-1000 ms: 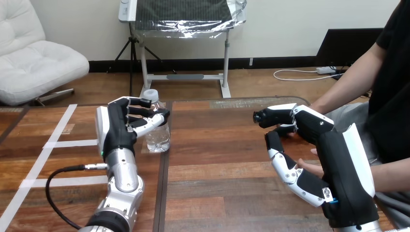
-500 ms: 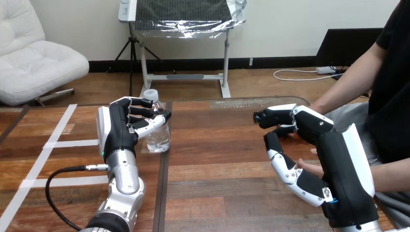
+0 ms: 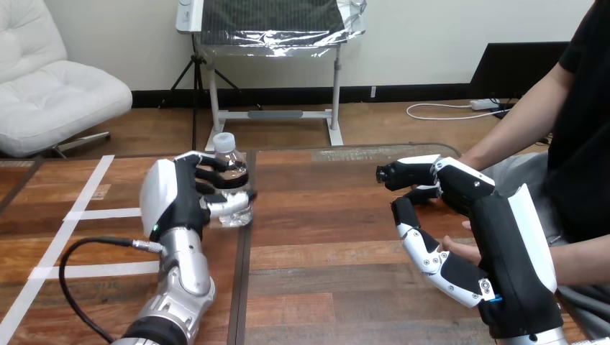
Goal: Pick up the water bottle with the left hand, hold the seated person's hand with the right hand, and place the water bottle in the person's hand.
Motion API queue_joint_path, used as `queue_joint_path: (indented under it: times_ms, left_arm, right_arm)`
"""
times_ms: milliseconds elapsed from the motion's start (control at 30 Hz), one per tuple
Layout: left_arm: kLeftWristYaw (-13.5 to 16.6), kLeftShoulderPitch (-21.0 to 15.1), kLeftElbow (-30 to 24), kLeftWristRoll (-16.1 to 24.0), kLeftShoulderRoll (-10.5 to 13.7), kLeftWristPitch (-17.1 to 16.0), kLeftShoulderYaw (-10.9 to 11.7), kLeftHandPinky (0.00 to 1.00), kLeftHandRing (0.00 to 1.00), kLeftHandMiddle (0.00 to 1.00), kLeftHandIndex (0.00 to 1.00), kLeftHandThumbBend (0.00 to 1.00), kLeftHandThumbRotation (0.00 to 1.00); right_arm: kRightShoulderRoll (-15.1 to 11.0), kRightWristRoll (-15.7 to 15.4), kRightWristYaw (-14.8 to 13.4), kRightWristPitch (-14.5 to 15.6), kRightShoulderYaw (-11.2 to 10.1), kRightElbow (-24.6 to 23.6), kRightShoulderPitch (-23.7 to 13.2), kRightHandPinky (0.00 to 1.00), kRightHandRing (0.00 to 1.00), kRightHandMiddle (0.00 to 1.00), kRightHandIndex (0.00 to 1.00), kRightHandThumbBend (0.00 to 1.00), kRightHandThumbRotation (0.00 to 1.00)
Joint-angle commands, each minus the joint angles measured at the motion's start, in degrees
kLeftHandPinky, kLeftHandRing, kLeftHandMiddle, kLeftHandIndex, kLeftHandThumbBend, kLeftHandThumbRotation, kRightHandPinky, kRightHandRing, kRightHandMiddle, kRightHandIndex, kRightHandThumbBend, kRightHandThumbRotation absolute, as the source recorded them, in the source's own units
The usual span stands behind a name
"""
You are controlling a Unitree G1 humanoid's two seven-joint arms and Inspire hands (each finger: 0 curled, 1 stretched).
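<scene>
A clear water bottle (image 3: 234, 167) with a white cap stands upright on the wooden table (image 3: 324, 215), left of centre. My left hand (image 3: 176, 198) is at its left side, with fingers and thumb curled round the bottle's body. My right hand (image 3: 496, 237) hovers at the right with fingers and thumb half open and bent. Part of the person's hand (image 3: 460, 249) shows just beside its palm, between thumb and fingers. I cannot tell whether they touch. The person's forearm (image 3: 584, 262) comes in from the right edge.
The person's other arm (image 3: 518, 122) reaches down at the upper right, its hand hidden behind my right hand. White tape strips (image 3: 86, 214) run over the table's left part. A dark seam (image 3: 244, 273) splits the tabletop.
My left hand has turned in and opened its fingers a little at the bottle. The bottle stays standing on the table. The right hand has not moved.
</scene>
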Motion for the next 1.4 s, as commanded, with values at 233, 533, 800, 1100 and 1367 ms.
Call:
queue_joint_path:
  times_ms: [233, 533, 800, 1100, 1367]
  left_arm:
    - [11.5, -3.0, -2.5, 12.42, 3.73, 3.94, -9.45, 0.67, 0.76, 0.8, 0.79, 0.82, 0.41]
    - [17.71, -3.78, -1.67, 20.1, 5.03, 7.33, -15.28, 0.83, 0.86, 0.87, 0.82, 0.62, 0.56]
    - [18.74, -4.69, -1.18, 23.45, 5.54, 9.73, -18.26, 0.95, 0.94, 0.95, 0.89, 0.51, 0.78]
    - [19.04, -5.59, -1.45, 24.37, 5.58, 11.05, -19.53, 0.97, 0.96, 0.97, 0.92, 0.49, 0.92]
    - [19.87, -6.0, -1.85, 23.94, 5.68, 10.63, -20.01, 0.94, 0.94, 0.96, 0.91, 0.48, 0.95]
  right_arm:
    - [-0.25, 0.26, -0.02, 0.57, 0.3, -0.57, -3.36, 0.54, 0.65, 0.68, 0.62, 0.26, 0.0]
    - [-0.36, 0.36, 0.02, 0.9, 0.43, -0.63, -3.34, 0.54, 0.65, 0.68, 0.61, 0.26, 0.0]
    - [-0.5, 0.42, 0.04, 0.5, 0.62, -0.32, -3.51, 0.54, 0.65, 0.68, 0.61, 0.26, 0.0]
    - [-0.37, 0.11, -0.07, 0.78, 1.01, -0.25, -3.51, 0.54, 0.65, 0.67, 0.61, 0.25, 0.0]
    - [-0.32, -0.03, -0.23, 0.73, 1.32, -0.22, -3.59, 0.54, 0.65, 0.67, 0.61, 0.25, 0.0]
